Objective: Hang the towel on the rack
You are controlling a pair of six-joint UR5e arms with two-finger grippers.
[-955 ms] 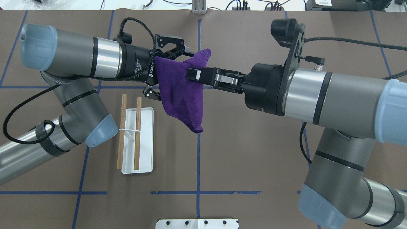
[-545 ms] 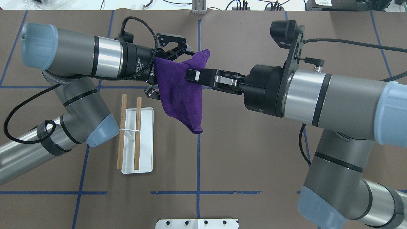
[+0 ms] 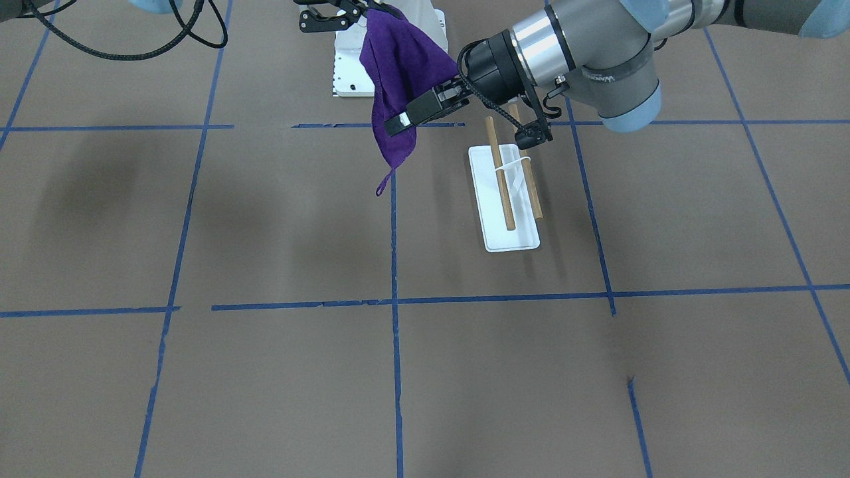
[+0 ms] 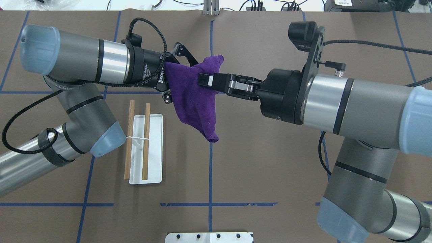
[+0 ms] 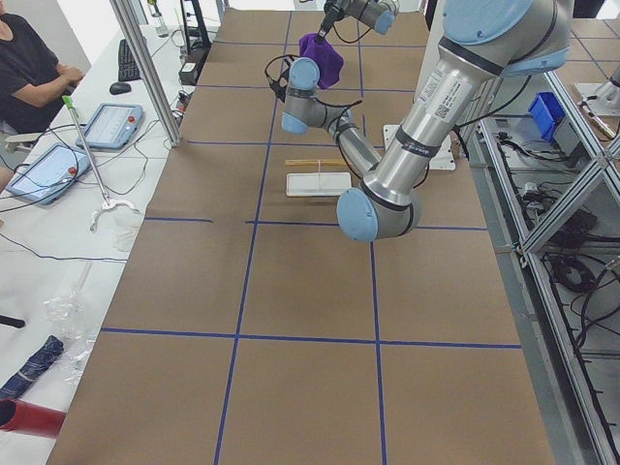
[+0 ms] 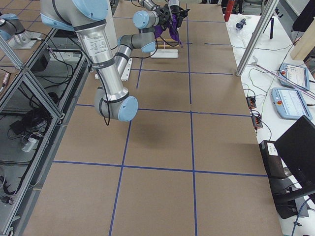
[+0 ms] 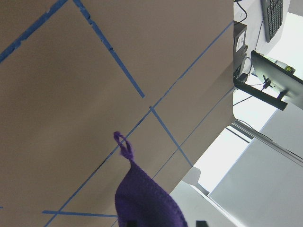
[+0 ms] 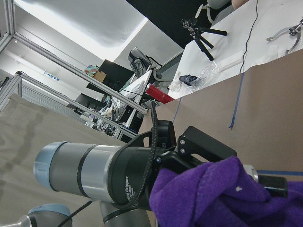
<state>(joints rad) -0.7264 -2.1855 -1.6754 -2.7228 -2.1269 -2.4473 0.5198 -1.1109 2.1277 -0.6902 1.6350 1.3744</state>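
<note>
The purple towel hangs in the air between my two grippers, above the table's middle line; its loop dangles low. My right gripper comes in from the right and is shut on the towel's upper part. My left gripper comes in from the other side, and its jaws are closing on the towel's middle, one finger on each face of the cloth. The towel fills the bottom of the left wrist view. The rack, two wooden dowels over a white tray base, stands bare on the table below my left arm.
A white metal pedestal with bolt holes sits at the table's near edge. My left arm's elbow hangs close beside the rack. Blue tape lines grid the brown table. An operator sits by tablets past the table's far edge.
My left gripper's jaws are closing in from wide open onto the towel. The towel has shifted slightly. My right gripper keeps its hold and has barely moved.
</note>
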